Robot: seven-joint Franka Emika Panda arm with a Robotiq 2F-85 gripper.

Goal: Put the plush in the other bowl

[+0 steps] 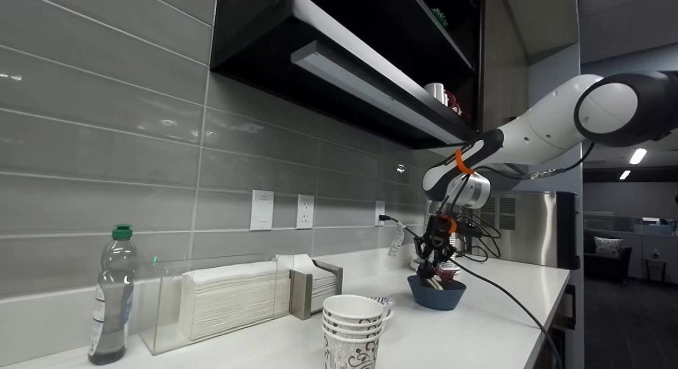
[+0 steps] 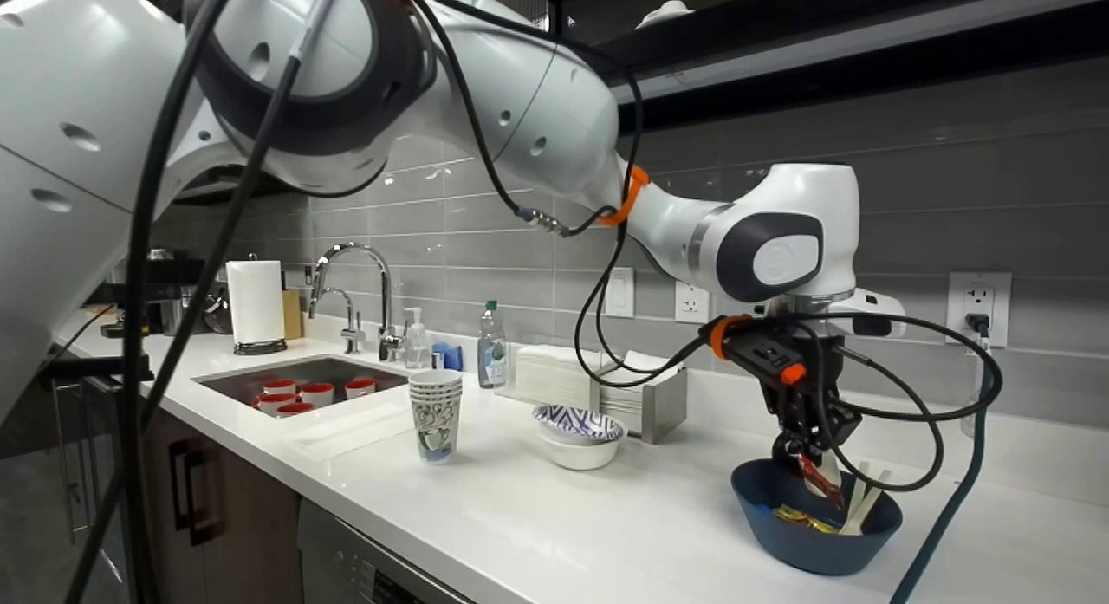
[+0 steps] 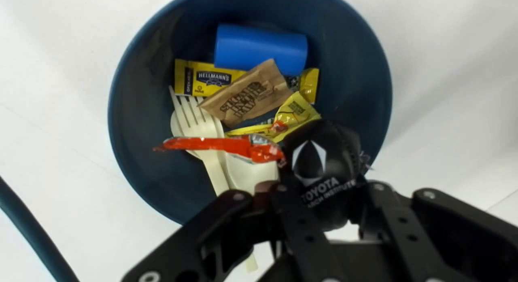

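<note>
"Where the wrist view looks down, how does the plush (image 3: 322, 168) appear?"

"Black and rounded, bearing a pale emblem above white lettering (TOYOTA is legible)."

"And the containers?"

"A dark blue bowl (image 3: 133, 112) holds a blue cylinder (image 3: 261, 47), a yellow Hellmann's packet (image 3: 210, 79), a brown sugar packet (image 3: 247, 94) and a pale fork (image 3: 203, 130). In an exterior view, well apart from it, a patterned bowl (image 2: 578, 420) sits stacked on a white bowl (image 2: 580, 454)."

"And the plush relative to the jaws?"

"Between them: the gripper (image 3: 330, 187) is clamped on it, over the dark blue bowl near its rim. A red packet (image 3: 226, 145) juts beside the plush; whether it is pinched too cannot be told."
</note>
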